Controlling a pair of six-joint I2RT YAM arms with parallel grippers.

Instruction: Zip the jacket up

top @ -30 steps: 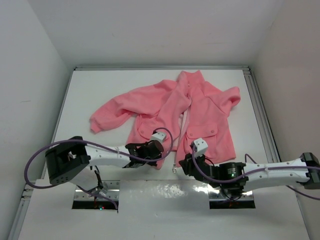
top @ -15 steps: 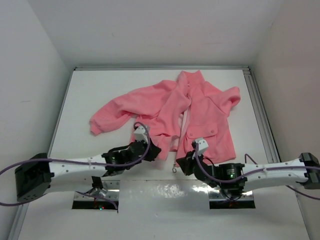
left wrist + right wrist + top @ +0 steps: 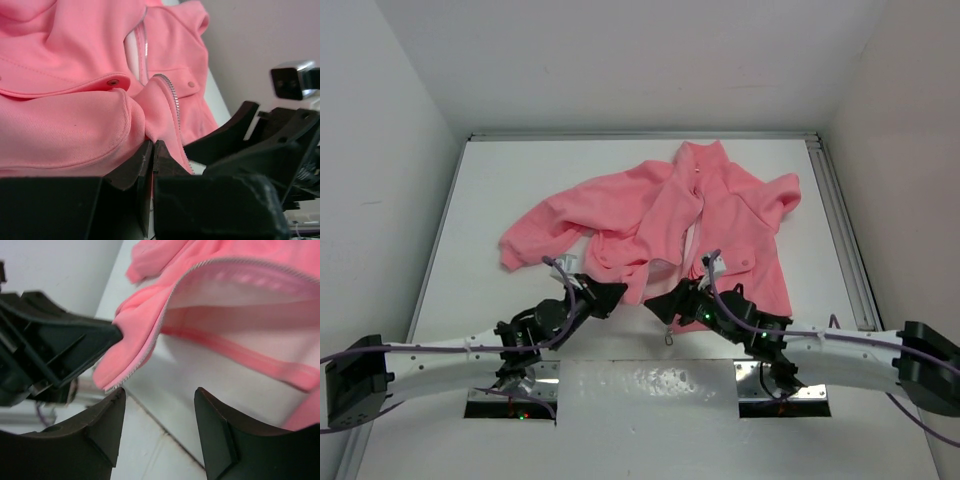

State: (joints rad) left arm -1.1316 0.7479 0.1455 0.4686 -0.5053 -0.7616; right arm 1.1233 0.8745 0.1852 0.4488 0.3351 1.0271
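The jacket (image 3: 720, 215), soft salmon-pink fleece, lies unzipped and rumpled mid-counter (image 3: 500, 190), with its collar toward the far wall. Its pale zipper (image 3: 176, 102) has fine metal teeth, and a round snap (image 3: 113, 82) sits on a pocket flap. The left claw (image 3: 152, 149) is clenched on the hem beside the zipper. The right claw (image 3: 159, 399) hangs released just beside that raised edge. The counter is smooth and white, boxed in by plain white walls (image 3: 620, 60).

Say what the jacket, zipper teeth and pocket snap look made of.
Jacket: soft matte fleece-like knit, folding in thick rounded rolls. Zipper teeth: pale, faintly shiny; metal or plastic, unclear. Pocket snap: small ring with dull sheen, probably metal.
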